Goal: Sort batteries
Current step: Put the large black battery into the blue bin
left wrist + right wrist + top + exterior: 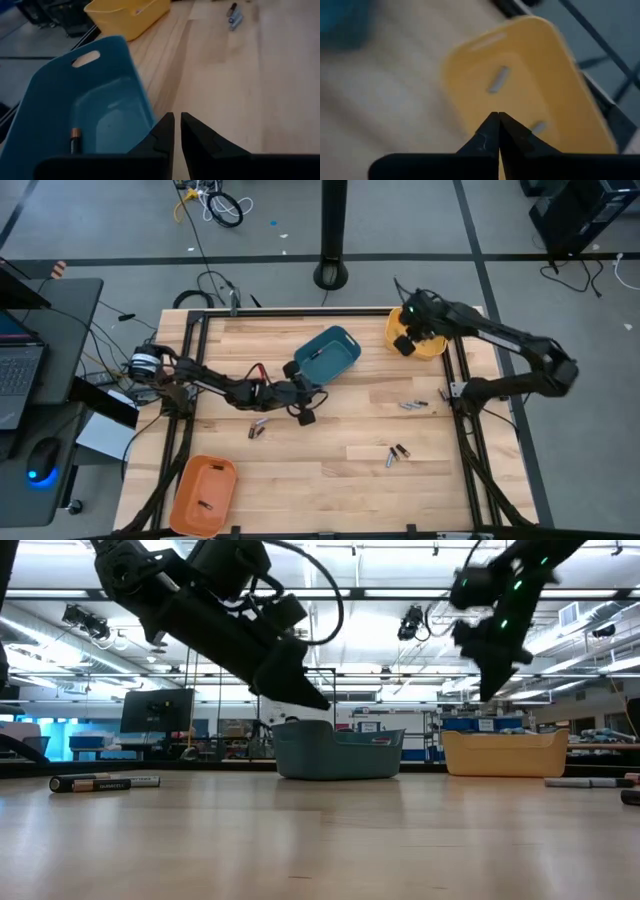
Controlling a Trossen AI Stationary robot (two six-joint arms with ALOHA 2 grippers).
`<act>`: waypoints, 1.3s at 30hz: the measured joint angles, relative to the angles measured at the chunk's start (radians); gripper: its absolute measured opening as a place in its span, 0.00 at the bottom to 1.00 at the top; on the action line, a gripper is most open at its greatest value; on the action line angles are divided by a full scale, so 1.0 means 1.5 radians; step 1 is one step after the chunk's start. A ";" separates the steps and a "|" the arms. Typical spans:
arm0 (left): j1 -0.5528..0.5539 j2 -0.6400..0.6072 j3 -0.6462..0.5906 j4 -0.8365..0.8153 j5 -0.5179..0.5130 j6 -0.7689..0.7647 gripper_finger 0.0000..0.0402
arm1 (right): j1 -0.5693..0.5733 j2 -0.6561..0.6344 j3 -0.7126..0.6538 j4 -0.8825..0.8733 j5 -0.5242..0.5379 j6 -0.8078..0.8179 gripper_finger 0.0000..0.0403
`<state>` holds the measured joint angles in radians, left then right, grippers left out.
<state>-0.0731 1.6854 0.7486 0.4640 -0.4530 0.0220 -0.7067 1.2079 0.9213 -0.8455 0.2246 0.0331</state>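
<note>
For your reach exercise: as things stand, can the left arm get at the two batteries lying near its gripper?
Probably yes: the batteries lie on bare table just beside the left gripper, with nothing between.

left gripper (303,402) nearly closed at mid-table, right gripper (404,343) closed, raised

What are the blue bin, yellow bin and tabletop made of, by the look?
Blue bin: likely moulded plastic, smooth matte walls, thin rim, cut-out handle slot.
Yellow bin: apparently the same plastic, rounded corners, handle slot, even colour.
Tabletop: light wood planks, probably butcher-block style; visible grain and joints, low sheen.
</note>
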 joint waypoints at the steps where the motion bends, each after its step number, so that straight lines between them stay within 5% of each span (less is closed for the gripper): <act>1: -0.002 -0.001 0.000 0.008 0.001 0.002 0.10 | 0.027 -0.025 -0.006 -0.012 -0.006 0.011 0.03; 9: -0.014 -0.009 0.000 0.042 0.043 0.018 0.10 | 0.249 -0.146 -0.052 -0.119 -0.049 0.189 0.05; 16: -0.027 -0.008 0.000 0.063 0.087 0.017 0.10 | 0.384 -0.133 -0.101 -0.255 -0.049 0.477 0.03; 23: -0.027 -0.008 0.000 0.062 0.096 0.019 0.10 | 0.427 -0.065 -0.181 -0.273 -0.045 0.608 0.05; 39: -0.027 -0.008 0.000 0.063 0.096 0.036 0.10 | 0.423 0.165 -0.201 -0.248 0.042 0.605 0.02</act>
<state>-0.1143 1.6730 0.7486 0.5589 -0.3088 0.0754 -0.0724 1.4552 0.6205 -1.2182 0.2881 0.9400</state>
